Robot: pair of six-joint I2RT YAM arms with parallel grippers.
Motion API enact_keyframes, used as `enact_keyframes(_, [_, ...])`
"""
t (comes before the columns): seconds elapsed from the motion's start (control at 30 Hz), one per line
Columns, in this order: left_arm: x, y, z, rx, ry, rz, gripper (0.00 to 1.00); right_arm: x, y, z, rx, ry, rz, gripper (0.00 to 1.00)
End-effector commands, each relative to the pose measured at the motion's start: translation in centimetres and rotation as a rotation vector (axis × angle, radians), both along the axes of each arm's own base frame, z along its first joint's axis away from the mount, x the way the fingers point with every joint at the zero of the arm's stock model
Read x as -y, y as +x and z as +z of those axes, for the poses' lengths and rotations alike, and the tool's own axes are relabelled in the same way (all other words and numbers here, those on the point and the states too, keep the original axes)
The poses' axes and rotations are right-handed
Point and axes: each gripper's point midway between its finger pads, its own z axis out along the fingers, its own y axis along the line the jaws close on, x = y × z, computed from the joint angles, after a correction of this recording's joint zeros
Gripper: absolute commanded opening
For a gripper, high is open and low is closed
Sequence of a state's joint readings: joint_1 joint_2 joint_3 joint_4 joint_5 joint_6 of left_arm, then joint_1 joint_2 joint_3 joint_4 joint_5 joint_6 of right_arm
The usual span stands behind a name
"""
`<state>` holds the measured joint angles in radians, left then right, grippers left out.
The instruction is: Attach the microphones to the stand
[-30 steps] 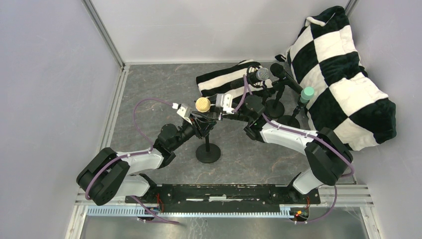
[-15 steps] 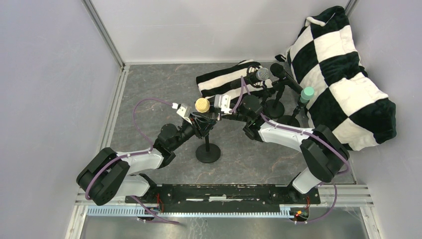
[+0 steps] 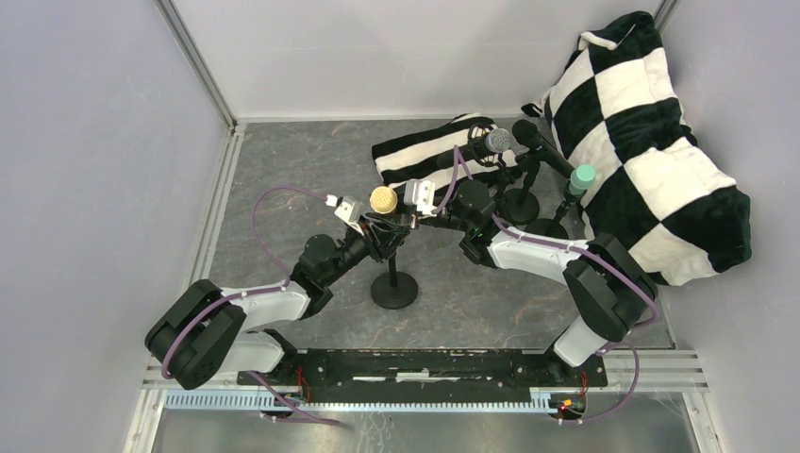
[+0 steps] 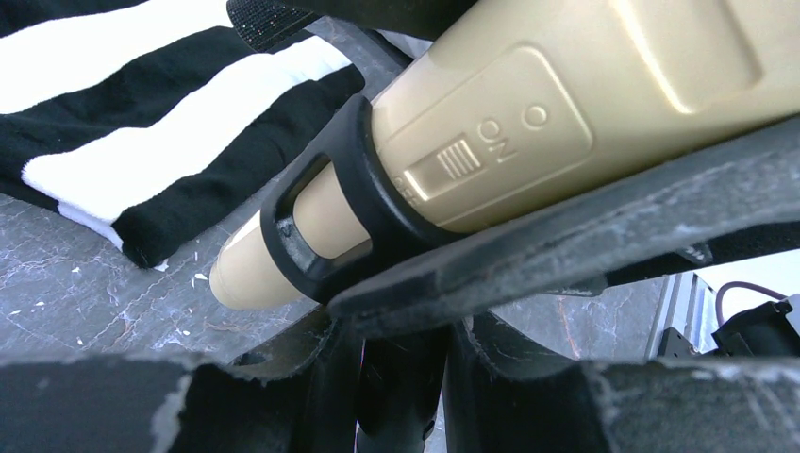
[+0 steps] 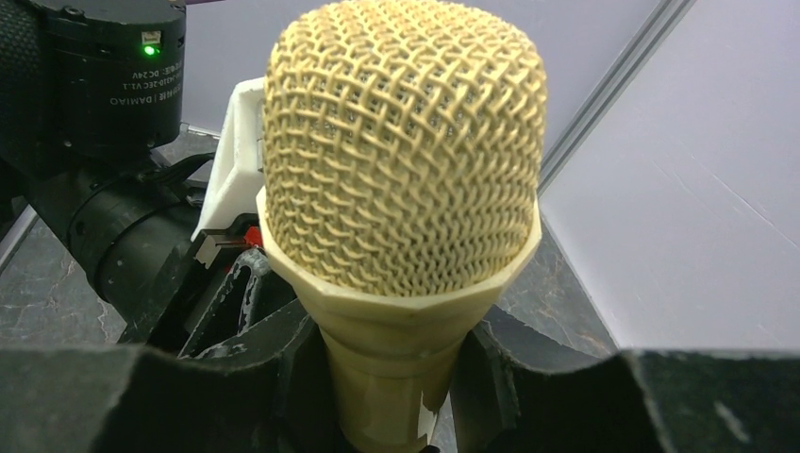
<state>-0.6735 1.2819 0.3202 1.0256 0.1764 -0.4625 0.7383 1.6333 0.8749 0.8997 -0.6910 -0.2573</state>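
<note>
Cream-yellow microphone (image 3: 383,198) sits near the middle of the table (image 3: 283,170), above the nearest stand (image 3: 394,289). Its mesh head points up and its tail is pushed through the black ring of the clip (image 4: 377,189). The switch panel marked ON faces the left wrist camera.

Both arms reach in from the near edge and meet at this 1 stand. The left arm stretches forward and to the right with its elbow low. The left gripper (image 3: 377,229) is under the microphone head, its jaws narrow around the stem of the clip. The right arm bends in from the right, forearm pointing left. The right gripper (image 5: 387,377) is clamped on the microphone's neck just below the head, 1 pad on each side.

Behind the right arm, 3 more microphones stand on their own stands: mint green (image 3: 582,177), silver-headed (image 3: 498,142) and black (image 3: 533,137). A striped cloth (image 3: 420,156) lies just behind the grippers. A checkered cushion (image 3: 651,123) fills the far right corner, close beside those stands.
</note>
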Motion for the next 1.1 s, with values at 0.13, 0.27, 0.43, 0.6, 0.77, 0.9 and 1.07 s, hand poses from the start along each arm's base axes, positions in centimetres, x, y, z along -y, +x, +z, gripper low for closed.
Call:
enact_keyframes(0.13, [1.2,-1.8,2.6,0.098,-0.033,-0.105,0.02,6.5,-2.1,-21.9,-0.506,-0.537,-0.117,0.00])
enact_keyframes(0.27, [1.0,-1.8,2.5,0.097,-0.031,-0.100,0.02,6.7,-2.1,-22.2,-0.514,-0.547,-0.123,0.00])
enact_keyframes(0.43, [0.9,-1.9,2.5,0.099,-0.031,-0.097,0.02,6.8,-2.0,-22.8,-0.521,-0.562,-0.133,0.00])
enact_keyframes(0.6, [0.9,-1.9,2.5,0.101,-0.030,-0.095,0.02,6.8,-2.0,-22.9,-0.525,-0.562,-0.135,0.00])
enact_keyframes(0.77, [0.8,-1.8,2.4,0.099,-0.028,-0.091,0.02,5.9,-1.0,-19.2,-0.482,-0.489,-0.137,0.15])
enact_keyframes(0.9, [0.8,-1.7,2.5,0.100,-0.025,-0.084,0.02,5.0,-0.1,-14.3,-0.408,-0.397,-0.144,0.38])
enact_keyframes(1.07, [0.8,-1.4,2.3,0.095,-0.016,-0.074,0.02,4.5,0.0,-9.5,-0.335,-0.306,-0.132,0.53])
